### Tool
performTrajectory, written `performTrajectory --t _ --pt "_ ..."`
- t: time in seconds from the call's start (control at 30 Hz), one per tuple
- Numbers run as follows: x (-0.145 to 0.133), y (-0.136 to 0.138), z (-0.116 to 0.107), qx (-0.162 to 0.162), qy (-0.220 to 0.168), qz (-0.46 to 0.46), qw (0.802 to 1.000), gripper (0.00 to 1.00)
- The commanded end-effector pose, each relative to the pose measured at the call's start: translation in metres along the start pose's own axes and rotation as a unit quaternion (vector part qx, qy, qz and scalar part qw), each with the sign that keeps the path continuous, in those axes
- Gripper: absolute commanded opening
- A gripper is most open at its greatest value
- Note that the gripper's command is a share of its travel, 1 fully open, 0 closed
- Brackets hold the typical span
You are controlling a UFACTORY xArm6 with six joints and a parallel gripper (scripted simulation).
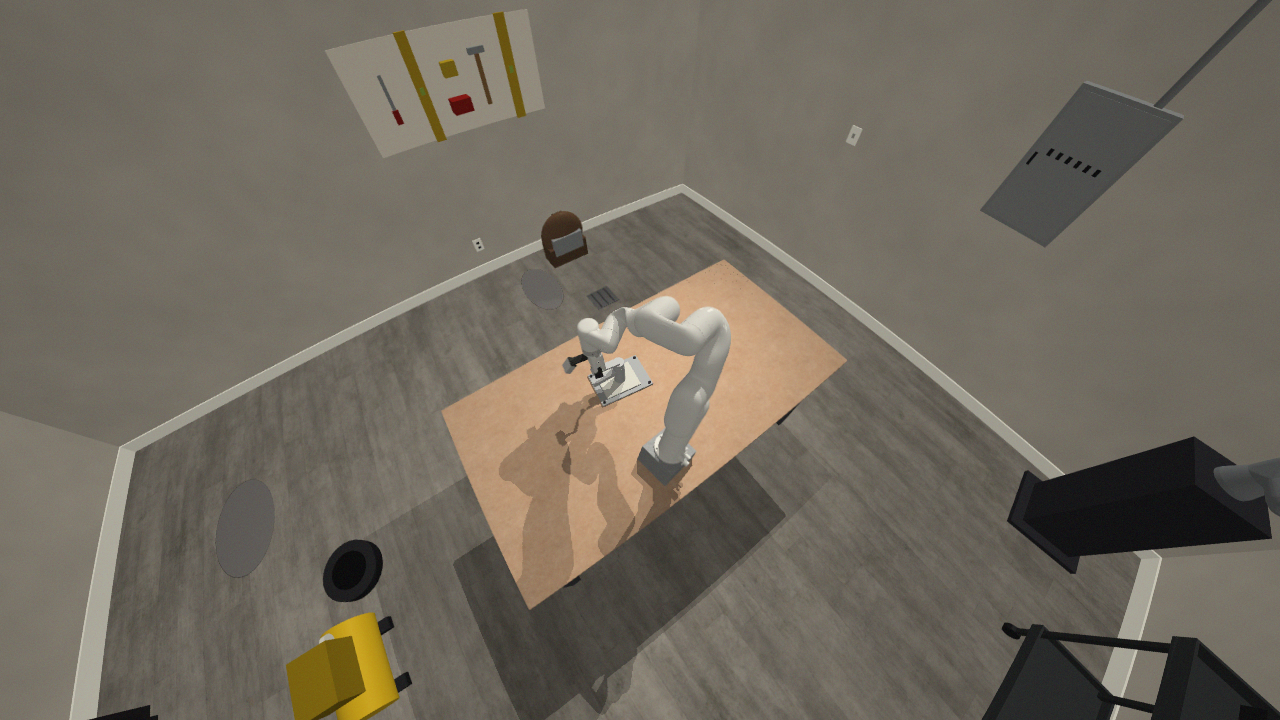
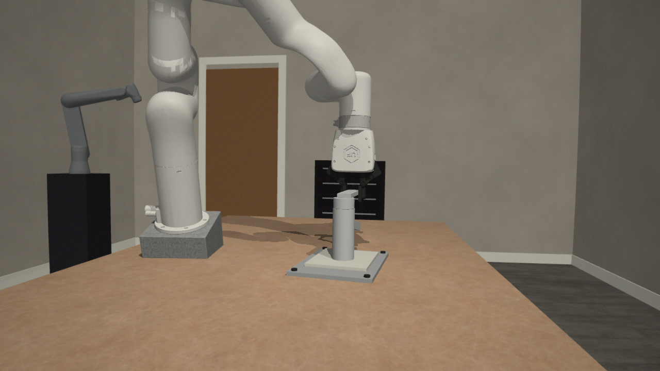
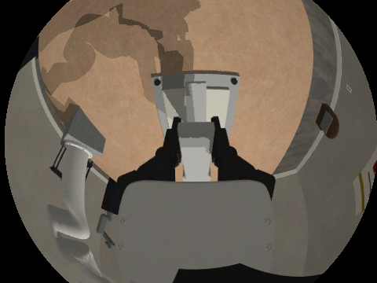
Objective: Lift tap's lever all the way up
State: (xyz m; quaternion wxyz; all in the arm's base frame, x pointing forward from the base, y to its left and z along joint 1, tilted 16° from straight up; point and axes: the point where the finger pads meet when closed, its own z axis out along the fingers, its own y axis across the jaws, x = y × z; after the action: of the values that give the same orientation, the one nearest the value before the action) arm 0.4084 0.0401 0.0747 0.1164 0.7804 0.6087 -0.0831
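Note:
The tap [image 2: 343,230] is a grey upright cylinder on a square grey base plate [image 2: 337,269] in the middle of the table. Its pale lever [image 2: 347,194] lies level on top of the cylinder and reaches back under my wrist. My gripper [image 2: 351,189] hangs straight down over it, and its black fingers press the lever's two long sides. In the wrist view the lever [image 3: 197,149] runs up between the two fingers of the gripper [image 3: 197,134], with the base plate [image 3: 196,94] beyond. In the overhead view the tap [image 1: 617,379] is small and partly hidden by my arm.
My arm's grey pedestal [image 2: 180,239] stands on the table to the left of the tap. A black stand with a grey arm [image 2: 78,216] is off the table at the left. A black slatted cabinet [image 2: 349,189] stands behind the tap.

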Motion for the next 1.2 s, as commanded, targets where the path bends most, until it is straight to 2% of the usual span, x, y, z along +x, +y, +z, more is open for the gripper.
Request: performTrajectory --t 0.0,0.53,1.17 --pt "0.000 0.001 -0.006 -0.002 0.001 0.000 1.000 0.00" --pt "-0.011 0.001 -0.032 -0.002 0.001 0.000 1.000 0.00" --pt "-0.013 0.001 -0.035 -0.002 0.001 0.000 1.000 0.00"
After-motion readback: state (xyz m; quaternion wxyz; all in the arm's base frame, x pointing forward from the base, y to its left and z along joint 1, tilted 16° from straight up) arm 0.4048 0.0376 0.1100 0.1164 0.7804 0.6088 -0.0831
